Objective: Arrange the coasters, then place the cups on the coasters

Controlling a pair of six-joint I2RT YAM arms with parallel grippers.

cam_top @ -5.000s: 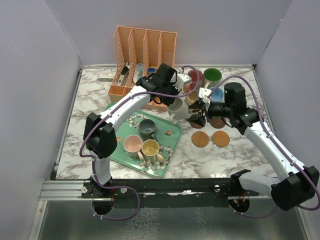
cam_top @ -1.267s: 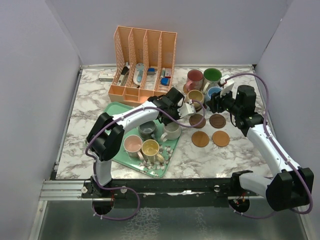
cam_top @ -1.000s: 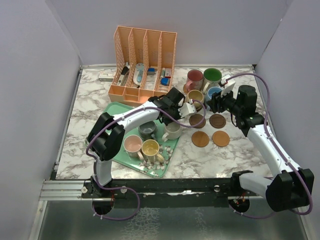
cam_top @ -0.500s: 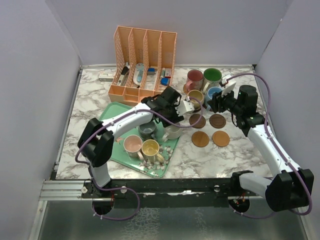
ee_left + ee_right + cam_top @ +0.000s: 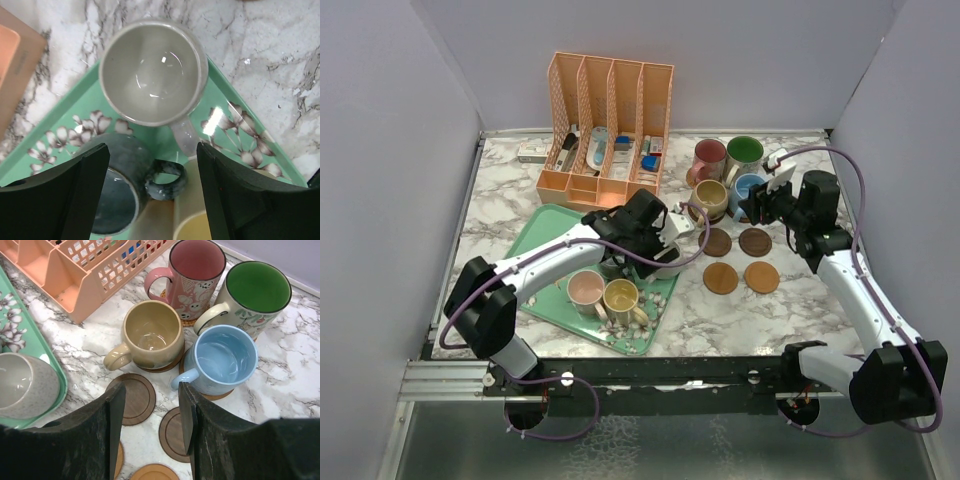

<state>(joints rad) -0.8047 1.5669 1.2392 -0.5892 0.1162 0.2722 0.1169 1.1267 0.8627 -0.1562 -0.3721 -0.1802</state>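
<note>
Four cups stand on coasters at the back right: maroon-pink [image 5: 195, 270], green [image 5: 257, 290], tan [image 5: 152, 332] and blue [image 5: 225, 357]. Several bare coasters lie in front of them, two dark [image 5: 717, 242] [image 5: 755, 241] and two orange-brown [image 5: 721, 277] [image 5: 761, 277]. My right gripper [image 5: 150, 425] hovers open and empty above the bare coasters. The cream cup [image 5: 152, 72] stands free in the green tray's [image 5: 235, 125] corner. The grey-blue cup [image 5: 117, 200] and the yellow cup [image 5: 210, 225] are beside it. My left gripper [image 5: 152, 195] is open above the grey-blue cup's handle, holding nothing. A pink cup [image 5: 585, 288] also sits on the tray.
An orange file organiser [image 5: 605, 120] with small items stands at the back, just behind the tray [image 5: 535, 235]. Printed flowers lie along the tray's near edge. White walls close in the marble table on three sides.
My left gripper has opened and let go of the cream cup at the tray's corner, then drawn back left over the tray. The right arm has moved to the right.
</note>
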